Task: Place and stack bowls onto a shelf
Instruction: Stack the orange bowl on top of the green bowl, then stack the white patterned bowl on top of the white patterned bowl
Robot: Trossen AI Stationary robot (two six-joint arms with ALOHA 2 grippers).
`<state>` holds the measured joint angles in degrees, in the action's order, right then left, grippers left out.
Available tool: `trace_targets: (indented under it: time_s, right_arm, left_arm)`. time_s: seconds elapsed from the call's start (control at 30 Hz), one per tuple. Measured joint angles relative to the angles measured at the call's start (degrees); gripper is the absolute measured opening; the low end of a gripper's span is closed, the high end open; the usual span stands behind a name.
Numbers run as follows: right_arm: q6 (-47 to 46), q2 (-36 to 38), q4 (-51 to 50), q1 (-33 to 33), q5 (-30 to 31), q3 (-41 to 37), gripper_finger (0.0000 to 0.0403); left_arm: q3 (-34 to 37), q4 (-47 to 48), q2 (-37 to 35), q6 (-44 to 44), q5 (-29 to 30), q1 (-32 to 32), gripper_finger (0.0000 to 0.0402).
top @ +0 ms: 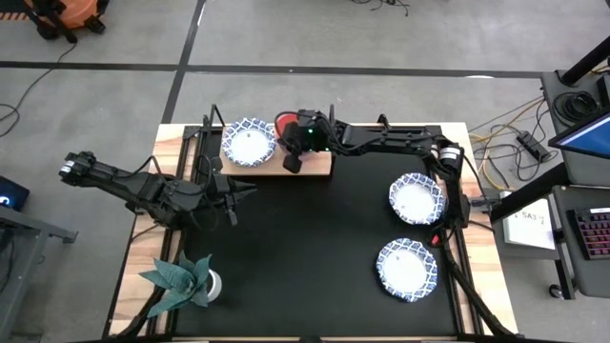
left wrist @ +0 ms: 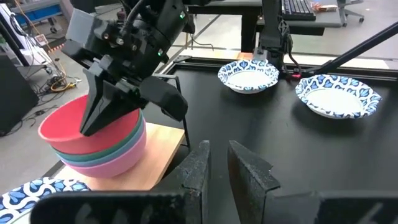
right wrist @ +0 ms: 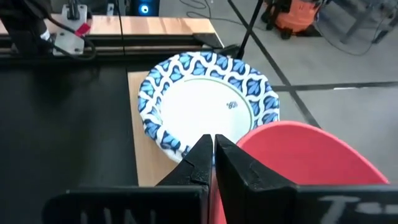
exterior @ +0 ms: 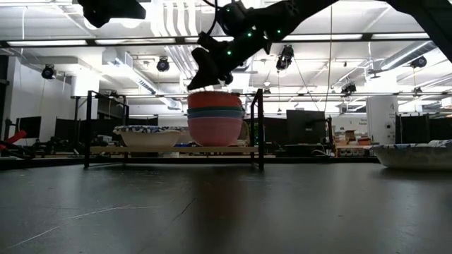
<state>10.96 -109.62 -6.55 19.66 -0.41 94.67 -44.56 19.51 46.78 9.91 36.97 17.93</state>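
The right gripper is held over the shelf at the far edge of the black mat. Its fingers are pressed almost together on the rim of the red bowl. The right arm is stretched leftward across the table from its base at the right.

The red bowl is seen stacked on a green bowl and a pink bowl; a blue layer is visible too. A patterned bowl sits on the shelf just left of the stack.

The left gripper is held near the shelf's left end, fingers narrowly parted and empty.

Two more patterned bowls lie on the mat at the right. A potted plant stands near left.
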Motion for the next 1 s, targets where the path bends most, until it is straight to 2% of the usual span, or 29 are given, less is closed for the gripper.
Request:
trace_targets:
  time_s: [0.73,0.83,1.0]
  right_arm:
    - [-3.2,0.9,-0.5,-0.6,0.0,-2.6,0.0009]
    - [-3.8,2.0,-0.9,-1.4,-1.4,-2.9,0.0009]
    - [-4.8,5.5,-6.9,-3.6,-2.9,-2.9,0.0008]
  left_arm:
    - [0.0,0.1,0.0,0.0,0.0,0.0,0.0037]
    - [0.0,0.1,0.0,0.0,0.0,0.0,0.0037]
    - [0.0,0.3,0.0,0.0,0.0,0.0,0.0037]
